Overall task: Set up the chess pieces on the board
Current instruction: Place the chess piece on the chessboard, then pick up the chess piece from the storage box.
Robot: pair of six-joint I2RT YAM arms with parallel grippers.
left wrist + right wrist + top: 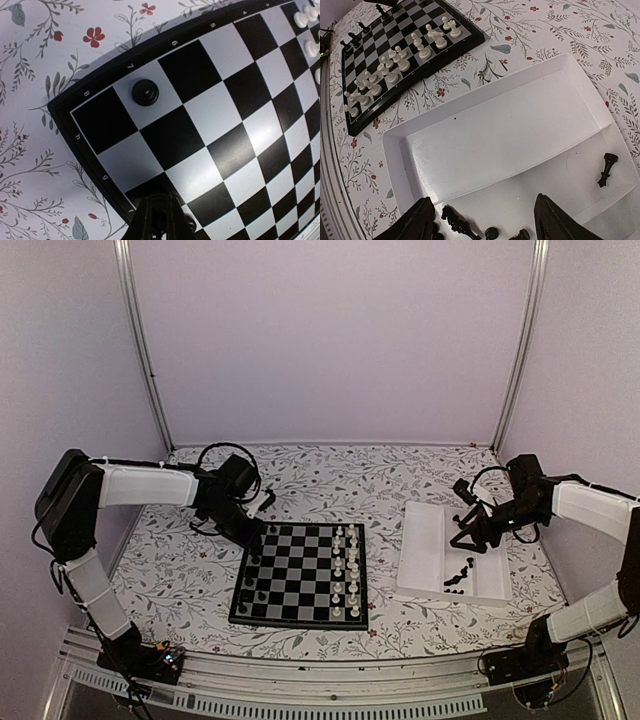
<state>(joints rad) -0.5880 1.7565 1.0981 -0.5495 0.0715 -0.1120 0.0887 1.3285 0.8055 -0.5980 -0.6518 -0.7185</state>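
The board [300, 580] lies mid-table. White pieces [345, 570] fill its right columns, and a few black chess pieces [247, 592] stand along its left edge. My left gripper [258, 537] hangs over the board's far left corner. In the left wrist view its fingers [145, 222] are shut on a small black piece just above the board [225, 115], near a black pawn [145, 92]. My right gripper [468, 537] is open over the white tray [420, 550]. In the right wrist view it [487, 220] hangs wide open above several black pieces [457, 224]. One more [606, 170] lies apart.
The tray [495, 135] has a dividing ridge, and its far compartment holds nothing. The board [375, 55] with white pieces [395, 62] shows at the upper left of the right wrist view. The tablecloth is floral. Walls close in the back and sides.
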